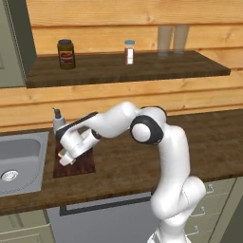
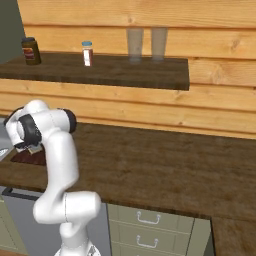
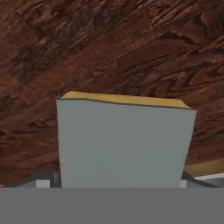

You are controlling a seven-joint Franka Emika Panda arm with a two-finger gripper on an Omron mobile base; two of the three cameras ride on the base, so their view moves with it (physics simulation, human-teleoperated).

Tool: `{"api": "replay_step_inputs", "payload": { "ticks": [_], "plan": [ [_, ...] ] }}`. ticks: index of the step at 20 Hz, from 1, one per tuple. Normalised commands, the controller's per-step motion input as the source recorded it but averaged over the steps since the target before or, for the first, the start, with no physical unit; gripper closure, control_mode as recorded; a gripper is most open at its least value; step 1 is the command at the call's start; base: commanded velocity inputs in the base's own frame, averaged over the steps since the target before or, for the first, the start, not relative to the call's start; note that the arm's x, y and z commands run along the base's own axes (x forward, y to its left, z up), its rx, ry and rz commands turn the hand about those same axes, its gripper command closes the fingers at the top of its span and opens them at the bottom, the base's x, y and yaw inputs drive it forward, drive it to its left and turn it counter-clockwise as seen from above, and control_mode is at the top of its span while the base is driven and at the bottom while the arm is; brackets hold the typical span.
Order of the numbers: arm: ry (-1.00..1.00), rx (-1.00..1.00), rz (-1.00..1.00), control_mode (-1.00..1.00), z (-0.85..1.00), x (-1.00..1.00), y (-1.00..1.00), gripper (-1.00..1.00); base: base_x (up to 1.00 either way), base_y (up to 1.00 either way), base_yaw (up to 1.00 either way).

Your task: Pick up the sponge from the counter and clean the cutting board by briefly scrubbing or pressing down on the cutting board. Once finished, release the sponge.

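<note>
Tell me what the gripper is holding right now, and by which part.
The gripper holds the small grey-blue and yellow sponge, pinched by its two opposite side faces, over the dark reddish-brown cutting board.

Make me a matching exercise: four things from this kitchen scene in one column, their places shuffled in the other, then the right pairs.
Things:
1. sponge
2. cutting board
3. soap dispenser
4. brown jar

Places:
A. on the shelf, at its left end
B. flat on the counter, right of the sink
C. at the back of the counter, behind the board
D. in the gripper, over the board

Pairs: 1-D, 2-B, 3-C, 4-A
</note>
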Motion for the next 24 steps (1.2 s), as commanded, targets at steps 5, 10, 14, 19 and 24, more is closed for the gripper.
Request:
{"api": "replay_step_inputs", "payload": {
  "ticks": [5, 10, 14, 19, 24],
  "plan": [
    [-0.11, 0.0, -0.06, -1.0, -0.28, 0.71, -0.06, -1.0, 0.0, 0.0, 0.0],
    [-0.13, 0.0, -0.06, -1.0, -0.09, 0.52, -0.13, -1.0, 0.0, 0.0, 0.0],
    [-0.06, 0.04, -0.09, -1.0, 0.18, -0.24, -0.31, -1.0, 0.0, 0.0, 0.0],
    [-0.07, 0.07, -0.16, -1.0, 0.46, -0.73, -0.45, -1.0, 0.0, 0.0, 0.0],
    [-0.18, 0.1, -0.18, -1.0, 0.47, -0.8, -0.7, -1.0, 0.0, 0.0, 0.0]
  ]
}}
